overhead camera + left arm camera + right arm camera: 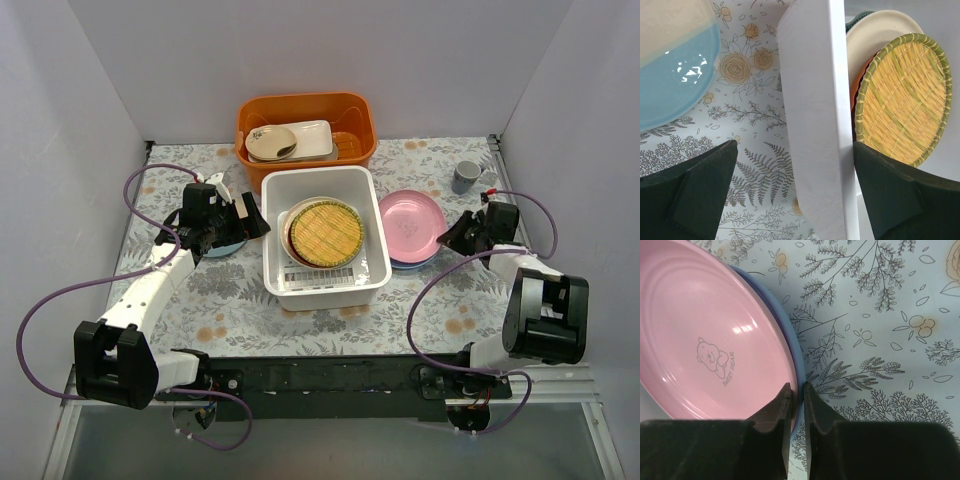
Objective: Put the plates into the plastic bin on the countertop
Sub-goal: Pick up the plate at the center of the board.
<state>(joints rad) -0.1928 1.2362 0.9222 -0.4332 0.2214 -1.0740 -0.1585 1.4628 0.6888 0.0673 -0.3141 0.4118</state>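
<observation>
Plates sit in three spots around the plastic bin, which stands in the middle of the worktop. Inside the bin I see a stack with the yellow woven plate on top, tilted, and a cream plate, a red-brown plate and a sliver of teal plate showing from under it. Just right of the bin lies the pink plate with a bear print, resting on a periwinkle plate. Just left of the bin a blue-and-cream plate lies flat on the worktop.

My left tool is spread wide and straddles the bin's left wall, one finger outside over the worktop and the other inside, beside the yellow woven plate. It holds nothing.

My right tool is at the far-from-bin edge of the pink stack, its fingers drawn almost together with the pink plate's rim in the narrow gap.

Behind the bin stands an orange tub, and a grey mug sits off to the bin's right rear.
</observation>
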